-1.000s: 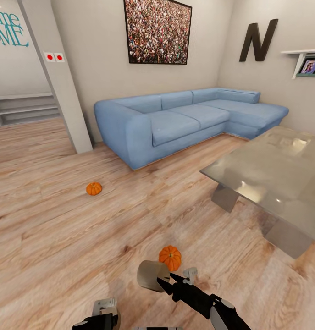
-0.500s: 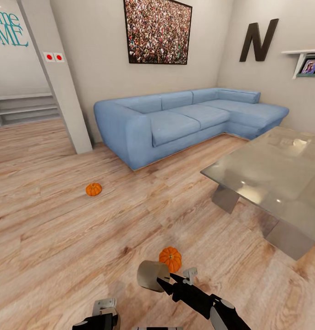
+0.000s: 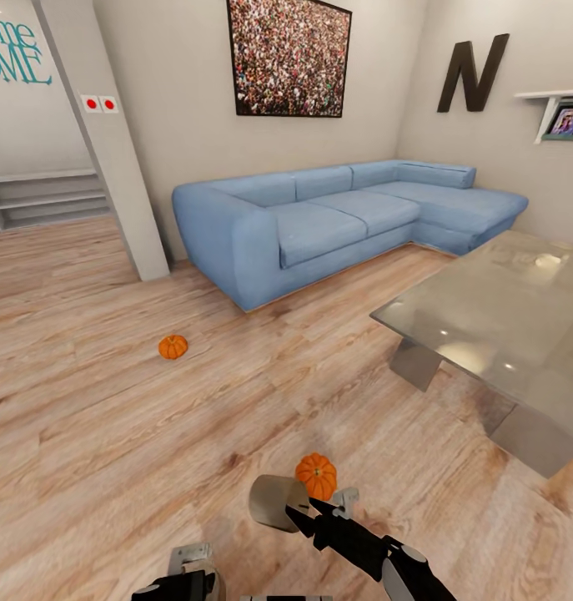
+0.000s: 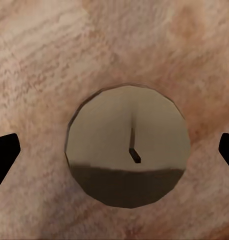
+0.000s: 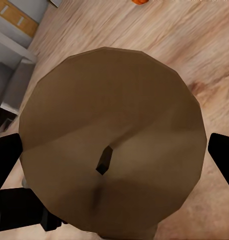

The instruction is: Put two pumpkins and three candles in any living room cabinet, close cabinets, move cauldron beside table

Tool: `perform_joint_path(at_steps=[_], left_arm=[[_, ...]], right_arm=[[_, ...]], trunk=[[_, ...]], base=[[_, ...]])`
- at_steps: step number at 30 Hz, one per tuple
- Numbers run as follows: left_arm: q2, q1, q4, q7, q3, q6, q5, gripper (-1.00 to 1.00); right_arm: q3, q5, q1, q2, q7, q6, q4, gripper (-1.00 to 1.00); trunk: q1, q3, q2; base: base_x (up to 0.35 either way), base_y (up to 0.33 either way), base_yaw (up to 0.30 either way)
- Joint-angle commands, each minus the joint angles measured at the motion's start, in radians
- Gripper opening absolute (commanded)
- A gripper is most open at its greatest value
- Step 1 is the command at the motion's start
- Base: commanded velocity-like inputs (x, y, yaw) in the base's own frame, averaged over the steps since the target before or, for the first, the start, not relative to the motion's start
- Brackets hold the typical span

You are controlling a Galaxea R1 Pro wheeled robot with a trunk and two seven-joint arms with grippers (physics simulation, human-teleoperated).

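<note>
My right gripper (image 3: 290, 511) is shut on a pale candle (image 3: 271, 501), held low over the wood floor; in the right wrist view the candle (image 5: 112, 140) spans the gap between both fingers. Just beyond it a pumpkin (image 3: 317, 475) sits on the floor. A second pumpkin (image 3: 173, 346) lies farther off to the left. My left gripper (image 3: 191, 571) is at the picture's bottom edge; its wrist view shows it open (image 4: 114, 150), with another candle (image 4: 127, 145) standing upright between the wide-apart fingertips without touching them. What looks like a cabinet shows at the top left of the right wrist view; the cauldron is out of view.
A glass-topped table (image 3: 486, 325) on grey legs stands at the right. A blue corner sofa (image 3: 336, 217) lines the back wall. A grey pillar (image 3: 111, 142) rises at the left, with low shelves (image 3: 44, 196) behind it.
The whole head view has shifted slightly, so the pumpkins, sofa and table sit a little farther right and lower. Both arms and the held candle look the same.
</note>
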Motion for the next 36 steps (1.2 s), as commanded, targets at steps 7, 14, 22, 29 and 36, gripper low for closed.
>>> perform_joint_path(at_steps=[7,14,22,29,36], left_arm=[[0.001,0.000,-0.003,0.009,-0.007,0.003,0.007,1.00],[0.001,0.000,-0.003,0.009,-0.006,0.003,0.005,1.00],[0.001,0.000,-0.003,0.009,-0.004,0.002,0.004,1.00],[0.000,0.000,-0.003,0.009,-0.004,0.001,0.003,1.00],[-0.008,0.000,-0.003,0.009,-0.006,0.000,0.003,1.00]], right_arm=[[0.002,-0.008,-0.001,0.000,0.001,0.002,0.000,-1.00],[0.002,-0.008,-0.001,-0.001,0.001,0.002,0.000,-1.00],[0.002,-0.008,-0.001,0.000,0.001,0.002,0.000,-1.00],[0.002,-0.008,-0.001,-0.001,0.001,0.002,0.000,-1.00],[0.002,-0.008,-0.001,-0.001,0.001,0.002,0.000,-1.00]], trunk=[[0.000,-0.001,0.000],[0.000,-0.001,0.000],[0.002,-0.016,-0.001],[0.004,-0.032,-0.002],[0.005,-0.043,-0.003]], base=[[0.022,0.014,0.000],[0.001,0.000,0.000],[0.000,0.000,0.000],[0.000,0.000,0.000],[0.000,0.000,0.000]])
